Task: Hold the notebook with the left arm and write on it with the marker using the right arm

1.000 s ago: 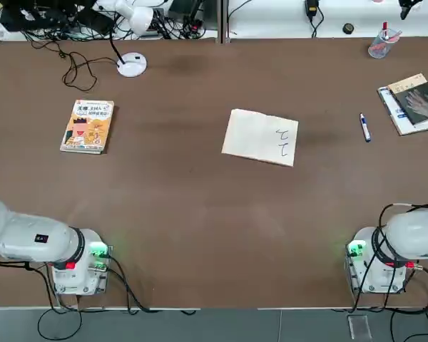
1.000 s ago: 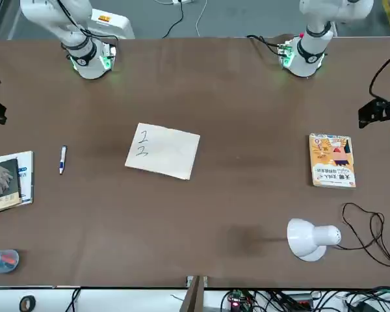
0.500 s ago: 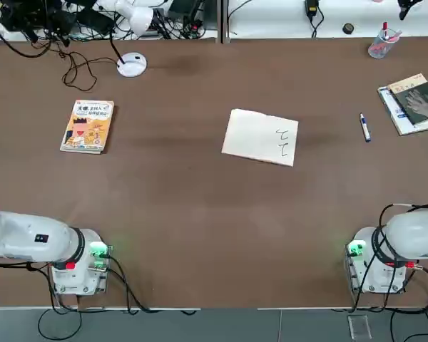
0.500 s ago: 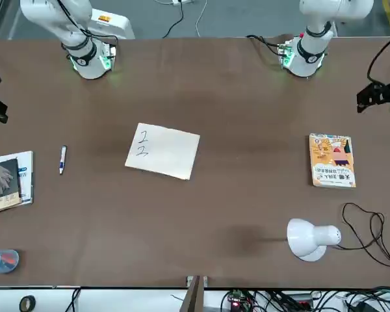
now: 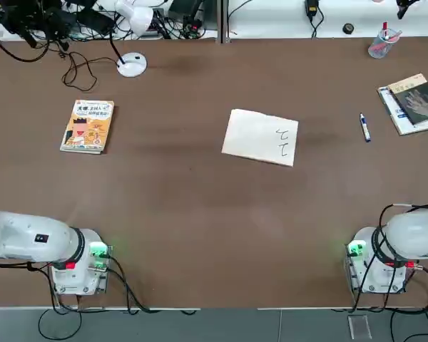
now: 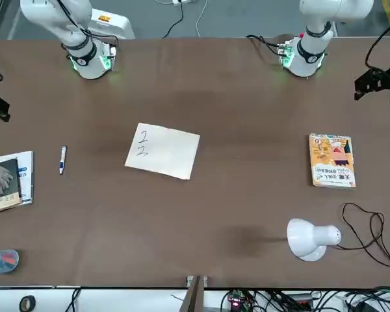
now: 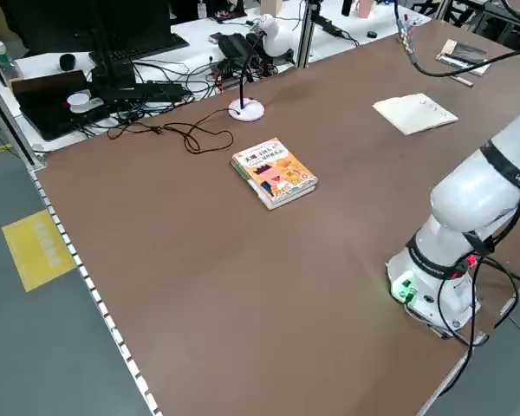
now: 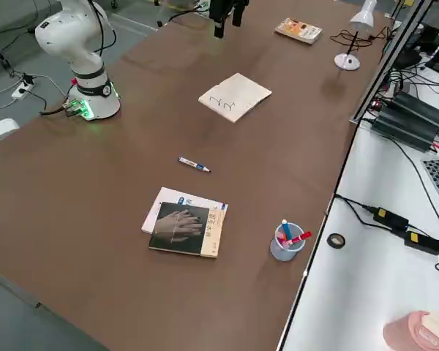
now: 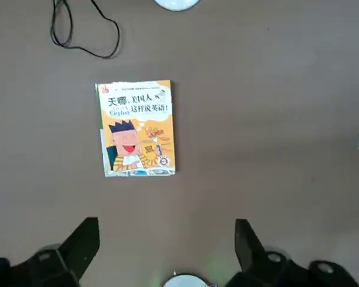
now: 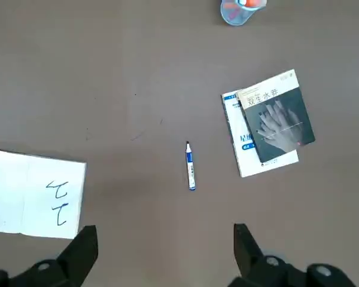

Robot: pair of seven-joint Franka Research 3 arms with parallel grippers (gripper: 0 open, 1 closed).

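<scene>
The notebook (image 5: 260, 137) lies flat near the table's middle, cream-white with small dark marks on its right part; it also shows as the notebook (image 6: 162, 151) in the front view. To its right, the marker (image 5: 365, 127) lies alone on the table, and the right wrist view has the marker (image 10: 191, 166) between the notebook (image 10: 33, 192) and a grey book. My right gripper (image 10: 164, 230) hangs high above them, open and empty. My left gripper (image 9: 166, 230) is also raised high and open, over the orange book, far from the notebook. The front view has the left gripper (image 6: 370, 81) at its right edge.
An orange-yellow illustrated book (image 5: 88, 125) lies at the left. A white desk lamp (image 5: 132, 64) with a loose black cable stands at the far left. A grey-covered book (image 5: 414, 102) and a clear cup of pens (image 5: 380, 44) sit at the far right. Both arm bases stand at the near edge.
In the front view the left gripper has drifted a little toward the robot's side of the table. The notebook, the marker and the right gripper have not visibly moved.
</scene>
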